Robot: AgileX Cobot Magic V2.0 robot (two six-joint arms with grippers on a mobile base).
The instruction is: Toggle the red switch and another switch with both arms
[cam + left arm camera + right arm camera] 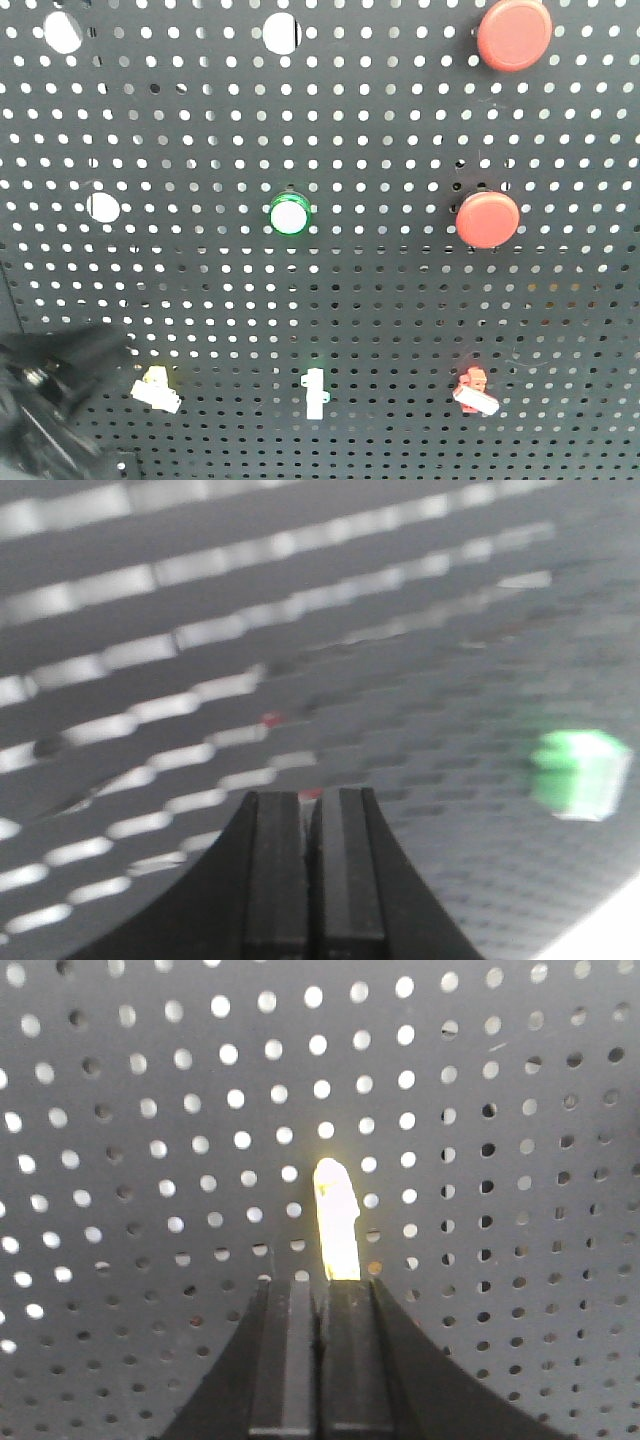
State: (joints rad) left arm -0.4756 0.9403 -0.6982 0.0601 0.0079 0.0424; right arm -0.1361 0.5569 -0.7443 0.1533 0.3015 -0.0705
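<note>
The red switch (475,392) sits low on the right of the dark pegboard (400,300), its white lever angled down to the right. The other switch, cream-bodied (157,388), sits low on the left. A blurred dark gripper (105,352) hovers just left of it. In the right wrist view my right gripper (320,1285) is shut on nothing, and the cream switch's bright lever (336,1220) stands right above its right fingertip; contact cannot be told. My left gripper (308,798) is shut and empty, in a smeared view with a small red spot (311,794) beyond its tips.
Two big round red push buttons (513,35) (487,218) sit up the right side of the board. A green-ringed white button (289,214) is at the centre, and a slim white toggle (314,392) stands between the two switches. A green blur (580,773) shows right of the left gripper.
</note>
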